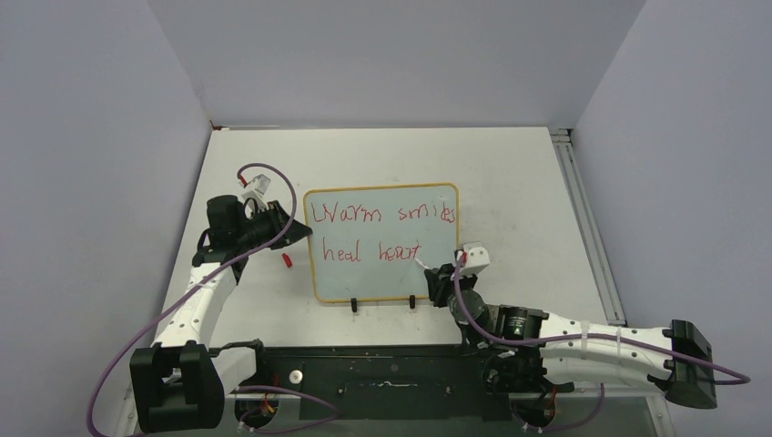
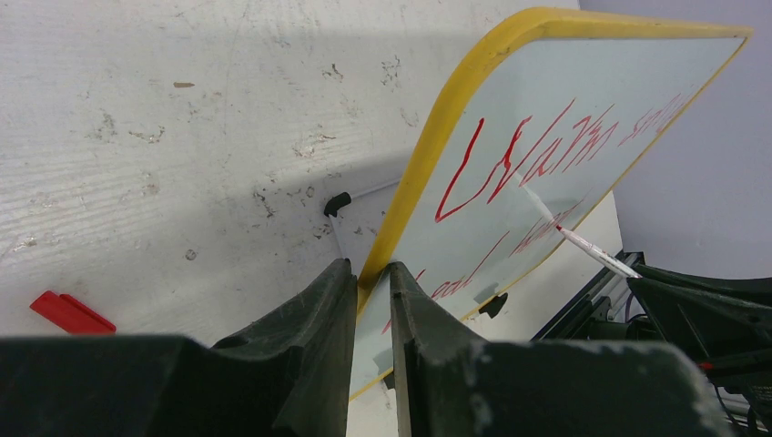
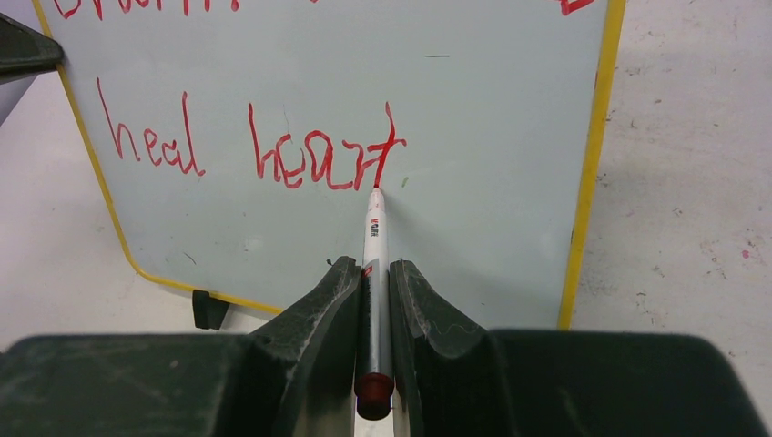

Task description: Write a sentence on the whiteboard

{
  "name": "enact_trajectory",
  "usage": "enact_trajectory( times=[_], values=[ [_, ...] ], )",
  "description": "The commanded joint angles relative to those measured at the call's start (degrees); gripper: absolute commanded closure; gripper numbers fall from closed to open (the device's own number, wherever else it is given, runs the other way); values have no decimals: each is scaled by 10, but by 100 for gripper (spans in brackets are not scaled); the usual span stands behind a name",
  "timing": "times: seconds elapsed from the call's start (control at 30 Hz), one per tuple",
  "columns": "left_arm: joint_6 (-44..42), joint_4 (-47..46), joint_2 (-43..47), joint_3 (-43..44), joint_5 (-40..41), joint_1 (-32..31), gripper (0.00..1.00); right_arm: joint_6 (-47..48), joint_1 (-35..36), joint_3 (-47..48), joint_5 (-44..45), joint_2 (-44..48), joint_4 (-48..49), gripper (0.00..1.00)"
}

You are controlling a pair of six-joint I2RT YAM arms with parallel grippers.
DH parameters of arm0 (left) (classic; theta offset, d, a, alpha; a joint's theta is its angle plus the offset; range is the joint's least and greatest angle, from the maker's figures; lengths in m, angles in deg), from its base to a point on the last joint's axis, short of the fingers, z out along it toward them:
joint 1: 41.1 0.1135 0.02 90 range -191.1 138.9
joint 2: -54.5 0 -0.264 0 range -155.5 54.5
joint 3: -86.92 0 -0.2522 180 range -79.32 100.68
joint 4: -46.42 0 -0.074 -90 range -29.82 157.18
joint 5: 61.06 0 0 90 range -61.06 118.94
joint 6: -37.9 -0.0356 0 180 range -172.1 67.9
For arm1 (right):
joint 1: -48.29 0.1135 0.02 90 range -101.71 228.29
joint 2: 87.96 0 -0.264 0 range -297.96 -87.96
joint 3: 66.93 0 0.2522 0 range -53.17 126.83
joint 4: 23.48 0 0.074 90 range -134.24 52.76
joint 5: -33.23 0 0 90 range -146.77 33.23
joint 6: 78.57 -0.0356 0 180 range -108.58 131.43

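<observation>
A lab test cell — bare grey walls [image 1: 391, 55] on three sides; scuffed white table [image 1: 519, 182].

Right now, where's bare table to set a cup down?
Bare table runs behind the whiteboard to the back wall, and to its right up to the side rail. Crowded: left edge, with left gripper and red piece; near-right corner, with right gripper and marker.

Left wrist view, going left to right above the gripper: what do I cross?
Red cap → black foot → whiteboard frame → marker.
</observation>
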Motion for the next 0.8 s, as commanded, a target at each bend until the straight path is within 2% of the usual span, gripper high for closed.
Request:
enact_trajectory(
  times=[0.0, 0.2, 0.47, 0.77],
  values=[
    [-8, -4, 4, 27, 1, -3, 81, -18, 7, -3, 19, 9, -33, 95],
    [-8, -4, 5, 27, 1, -2, 81, -4, 9, 9, 43, 24, -42, 95],
    [-9, -3, 6, 27, 2, -3, 81, 48, 9, 23, 53, 48, 1, 95],
    [-9, -3, 5, 27, 2, -2, 81, 58, 9, 27, 85, 43, 4, 95]
  ],
)
